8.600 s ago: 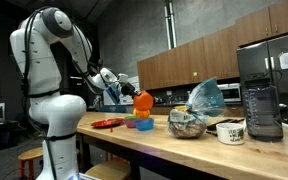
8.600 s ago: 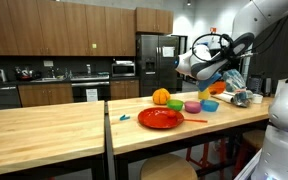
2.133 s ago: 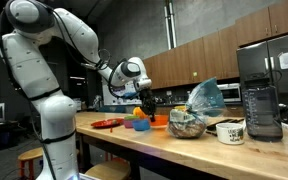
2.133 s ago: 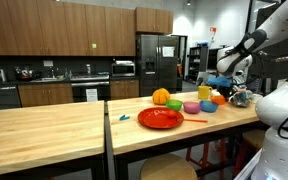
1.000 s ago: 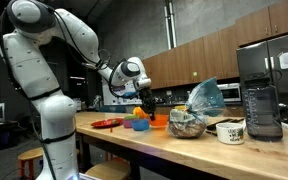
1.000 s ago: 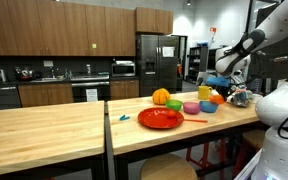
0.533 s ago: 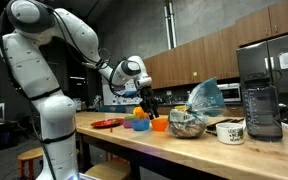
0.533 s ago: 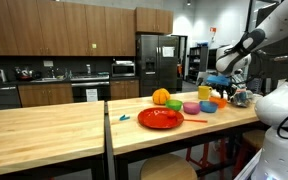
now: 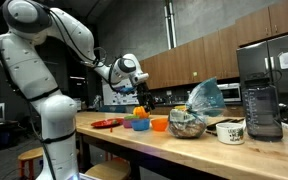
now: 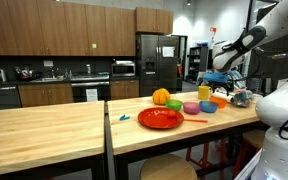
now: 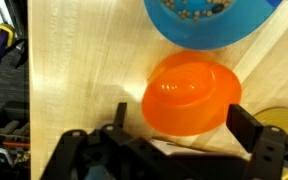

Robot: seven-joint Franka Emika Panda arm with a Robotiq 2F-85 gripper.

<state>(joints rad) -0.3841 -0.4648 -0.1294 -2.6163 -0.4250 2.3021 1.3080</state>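
An orange bowl (image 11: 192, 93) is set on the wooden table (image 11: 74, 70), just beside a blue bowl (image 11: 206, 20). The step in hand is judged to be a release. It is done well if the hand (image 11: 180, 118) is drawn straight up with fingers wide, so that the rim is not clipped. The hand is spread and nothing is pinched. The bowl lies directly beneath it, between the fingers and seemingly untouched.

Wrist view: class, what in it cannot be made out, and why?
- Blue bowl: cut off by the top edge; its contents blur.
- Yellow thing: cut by the right edge and partly behind the gripper; unidentifiable.
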